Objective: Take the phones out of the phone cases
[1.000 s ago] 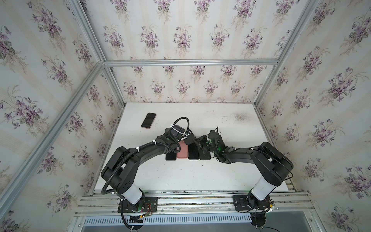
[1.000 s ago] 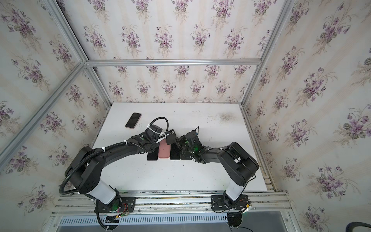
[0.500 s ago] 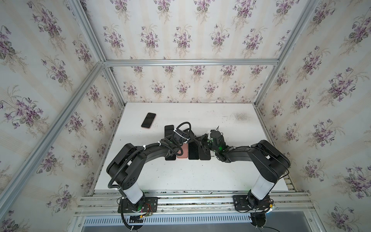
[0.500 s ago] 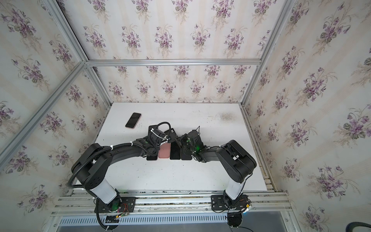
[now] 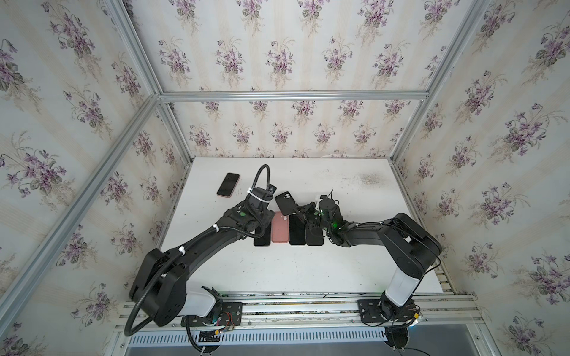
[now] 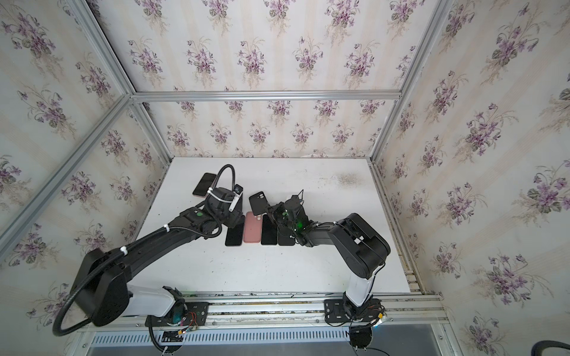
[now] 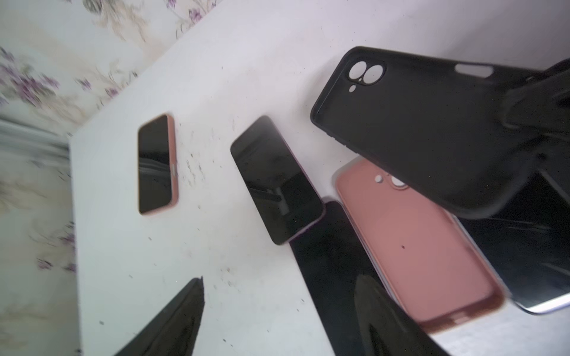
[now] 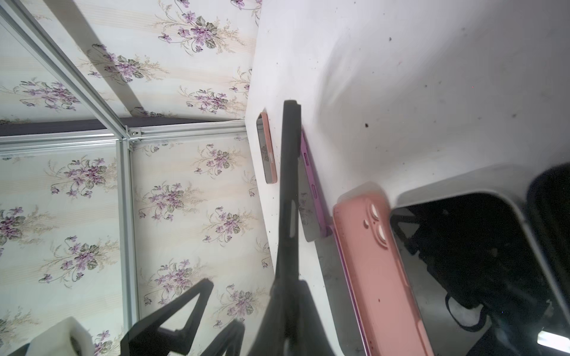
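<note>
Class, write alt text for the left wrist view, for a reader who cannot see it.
An empty black case is held above the white table by the right gripper. On the table lie a pink case open side up, a bare phone and, farther off, a cased phone. The left gripper has open, empty jaws.

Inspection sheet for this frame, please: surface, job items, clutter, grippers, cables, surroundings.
Surface: white table, dark specks, one smudge.
Job's things: empty black case held tilted above the row; purple-edged phone lying bare on the table.
Clutter: pink-cased phone apart; empty pink case and dark phones in a row.
Grippers: left gripper open, empty; right gripper shut on the black case.
Cables: black conduit looped above left wrist.
Surroundings: floral walls, aluminium frame.
</note>
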{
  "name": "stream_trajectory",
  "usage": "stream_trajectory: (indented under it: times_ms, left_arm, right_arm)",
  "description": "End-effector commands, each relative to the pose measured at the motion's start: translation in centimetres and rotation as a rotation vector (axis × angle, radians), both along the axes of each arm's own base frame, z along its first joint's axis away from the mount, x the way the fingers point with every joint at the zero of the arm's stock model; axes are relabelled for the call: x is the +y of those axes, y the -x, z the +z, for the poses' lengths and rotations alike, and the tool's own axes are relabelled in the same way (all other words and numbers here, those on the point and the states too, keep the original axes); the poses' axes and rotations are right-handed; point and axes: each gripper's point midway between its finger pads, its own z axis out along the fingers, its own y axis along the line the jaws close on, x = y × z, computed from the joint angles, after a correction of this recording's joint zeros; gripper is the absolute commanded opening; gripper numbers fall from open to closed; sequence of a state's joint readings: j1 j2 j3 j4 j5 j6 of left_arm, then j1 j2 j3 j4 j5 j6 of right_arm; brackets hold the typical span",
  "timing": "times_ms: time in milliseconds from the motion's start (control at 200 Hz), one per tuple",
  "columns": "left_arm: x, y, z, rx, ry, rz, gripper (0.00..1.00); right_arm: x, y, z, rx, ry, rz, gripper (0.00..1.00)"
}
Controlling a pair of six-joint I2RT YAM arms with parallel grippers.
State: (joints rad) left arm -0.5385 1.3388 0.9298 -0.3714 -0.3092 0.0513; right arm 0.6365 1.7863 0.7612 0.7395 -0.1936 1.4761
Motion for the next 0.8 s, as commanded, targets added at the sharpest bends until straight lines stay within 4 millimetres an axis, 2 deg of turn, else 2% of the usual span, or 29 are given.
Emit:
stream_trajectory:
  times_ms: [0,75,95,200,305,355,495,615,755,795]
  left_arm:
    - [-0.2,3.4,-2.0,0.187,0.337,0.166,0.86]
    - [0.7,4.9,-4.1,0.302,0.481,0.262,0.86]
    - [1.1,5.2,-3.7,0.301,0.525,0.285,0.86]
    - [2.1,6.5,-5.5,0.411,0.652,0.391,0.83]
    - [3.6,6.5,-6.9,0.446,0.672,0.500,0.69]
    - [4.2,6.5,-8.5,0.492,0.660,0.556,0.60]
    - [4.6,5.3,-10.1,0.539,0.628,0.604,0.57]
    - [4.3,3.6,-10.4,0.557,0.615,0.603,0.56]
    - [4.7,2.1,-11.2,0.557,0.575,0.631,0.56]
    - [4.7,1.8,-11.4,0.564,0.569,0.634,0.52]
  right_arm:
    - [0.3,-1.0,0.5,-0.040,0.013,-0.027,0.00]
    - [0.5,-1.0,0.3,-0.038,0.021,-0.028,0.00]
    - [0.6,-1.1,0.3,-0.039,0.021,-0.028,0.00]
    - [0.6,-1.1,0.1,-0.038,0.028,-0.033,0.00]
    - [0.7,-1.2,0.1,-0.040,0.029,-0.037,0.00]
    - [0.8,-1.2,0.1,-0.040,0.027,-0.035,0.00]
    - [1.0,-1.2,0.3,-0.047,0.027,-0.037,0.00]
    - [0.9,-1.3,0.6,-0.056,0.024,-0.041,0.00]
    - [0.9,-1.2,0.4,-0.052,0.032,-0.044,0.00]
    - [0.8,-1.2,0.3,-0.052,0.034,-0.047,0.00]
